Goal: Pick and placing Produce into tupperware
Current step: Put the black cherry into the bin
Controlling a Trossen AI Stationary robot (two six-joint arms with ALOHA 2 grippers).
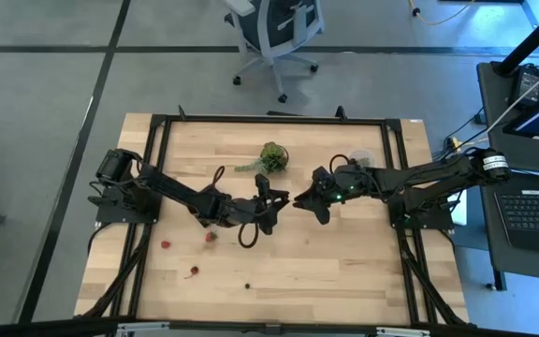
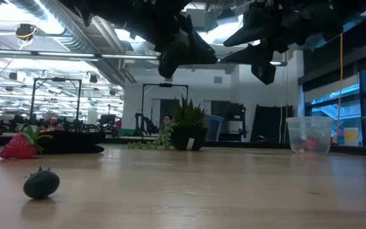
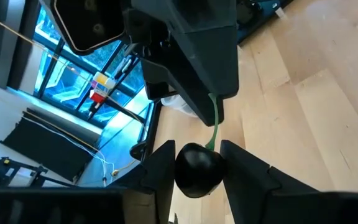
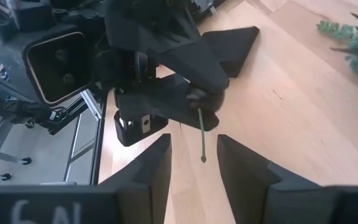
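Left hand [image 3: 199, 171] pinches a dark cherry [image 3: 197, 169]; right hand [image 4: 194, 163], spread, should close gently on its stem [image 4: 201, 135].

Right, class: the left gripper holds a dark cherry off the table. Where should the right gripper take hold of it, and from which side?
Probably the green stem. The fingers of the left gripper cover both flanks of the dark cherry, while the stem pokes free toward the open right gripper, so come straight on, one finger either side.
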